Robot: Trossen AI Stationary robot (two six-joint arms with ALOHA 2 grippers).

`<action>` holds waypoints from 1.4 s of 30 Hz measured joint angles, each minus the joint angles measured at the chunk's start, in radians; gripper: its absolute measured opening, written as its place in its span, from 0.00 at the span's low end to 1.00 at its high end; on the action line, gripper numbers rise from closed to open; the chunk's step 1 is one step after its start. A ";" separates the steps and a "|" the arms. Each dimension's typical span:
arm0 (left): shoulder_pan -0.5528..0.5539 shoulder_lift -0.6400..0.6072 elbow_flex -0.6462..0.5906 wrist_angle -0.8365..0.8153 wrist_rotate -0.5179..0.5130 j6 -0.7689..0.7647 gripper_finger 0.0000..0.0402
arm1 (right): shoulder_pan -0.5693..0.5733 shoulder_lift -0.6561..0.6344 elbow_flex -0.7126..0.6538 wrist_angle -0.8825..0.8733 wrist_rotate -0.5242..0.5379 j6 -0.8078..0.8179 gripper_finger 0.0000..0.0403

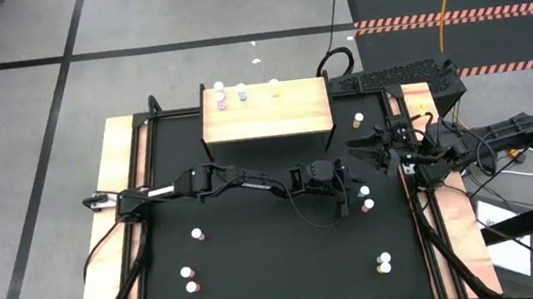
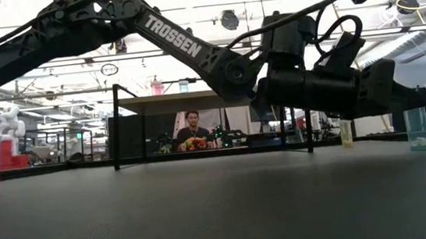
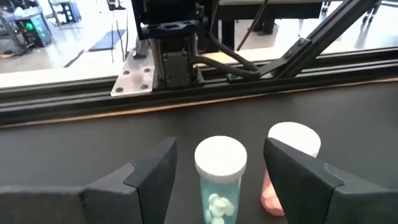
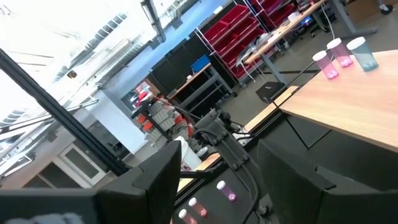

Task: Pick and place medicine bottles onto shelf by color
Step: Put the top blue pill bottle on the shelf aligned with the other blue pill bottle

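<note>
The left gripper (image 3: 221, 171) is hovering spread wide around a pale blue bottle (image 3: 219, 180) on the black table (image 1: 279, 259), not clamping it; a pink bottle (image 3: 287, 168) is standing just beside, half hidden by one finger. The right gripper (image 4: 217, 168) is waiting, fingers apart, near the shelf (image 1: 268, 119) — four bottles there.

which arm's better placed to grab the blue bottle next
Left. Its gripper is open with the fingers either side of the blue bottle; the right gripper sits near the shelf.
</note>
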 joint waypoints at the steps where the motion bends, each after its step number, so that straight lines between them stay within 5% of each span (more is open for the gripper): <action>1: 0.000 0.000 0.000 0.000 0.000 0.000 0.60 | 0.000 0.000 0.000 0.000 0.003 -0.001 0.52; 14: 0.007 0.000 0.000 -0.002 0.004 -0.006 0.45 | 0.000 0.000 0.000 0.000 0.020 -0.001 0.52; 42: 0.012 0.014 0.000 0.025 0.043 -0.006 0.45 | 0.000 0.000 0.000 0.001 0.049 0.008 0.52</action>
